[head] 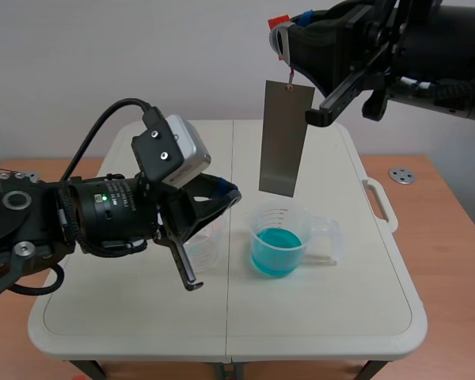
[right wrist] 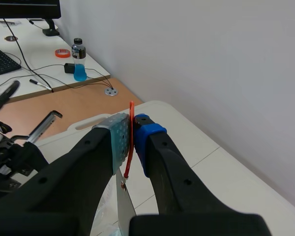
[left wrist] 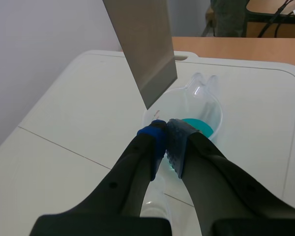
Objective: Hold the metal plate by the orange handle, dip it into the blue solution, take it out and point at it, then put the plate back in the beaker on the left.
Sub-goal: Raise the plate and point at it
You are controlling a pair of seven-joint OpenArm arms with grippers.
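The flat grey metal plate (head: 285, 138) hung upright above the clear beaker of blue solution (head: 279, 237), its lower edge apart from the rim. High over that beaker, your right gripper (right wrist: 132, 135) was clamped on the thin orange handle (right wrist: 132, 110). Your left gripper (left wrist: 166, 128), fingers pressed together on nothing, sat just beside the beaker, tips aimed at the plate's lower corner. I judged this the pointing step. A good point needed the tips near the plate but not touching, or the plate would swing. The empty clear beaker (head: 212, 252) beside the blue one lay under your left gripper, which had to back off before the return. The white table (head: 340, 317) offered room on the blue beaker's far side.
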